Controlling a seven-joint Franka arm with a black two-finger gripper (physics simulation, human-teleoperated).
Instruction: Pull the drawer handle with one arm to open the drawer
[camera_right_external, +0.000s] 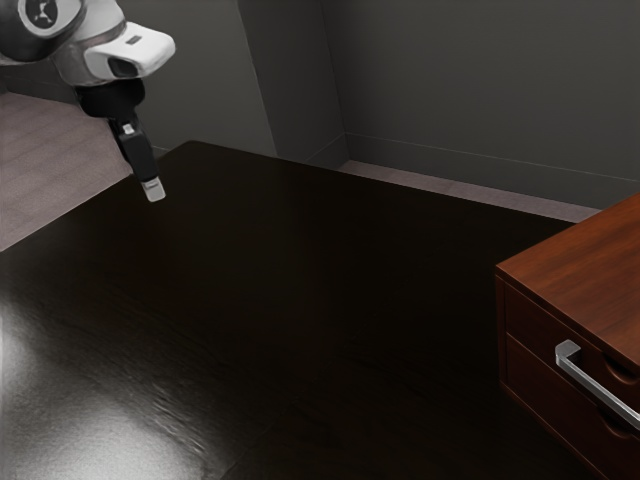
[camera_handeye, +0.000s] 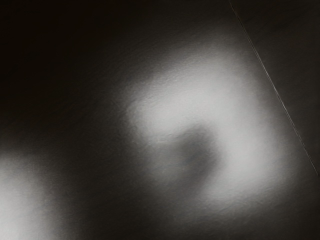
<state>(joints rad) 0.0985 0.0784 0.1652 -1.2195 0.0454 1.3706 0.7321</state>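
Observation:
A reddish-brown wooden drawer cabinet (camera_right_external: 585, 265) stands on the dark table at the exterior view's right edge. A silver bar handle (camera_right_external: 590, 375) runs across its front, and the drawer fronts (camera_right_external: 545, 350) look flush with the cabinet. My gripper (camera_right_external: 150, 185) hangs above the table's far corner at the exterior view's upper left, pointing down, far from the handle, with nothing in it. In the wrist view I see the dark tabletop (camera_handeye: 75, 75) below the hand, with bright glare on it.
The wide dark glossy table (camera_right_external: 300, 300) stretches between my hand and the cabinet. Grey walls (camera_right_external: 480, 80) and a light floor strip lie behind it. A thin seam line (camera_handeye: 272, 82) crosses the tabletop in the wrist view.

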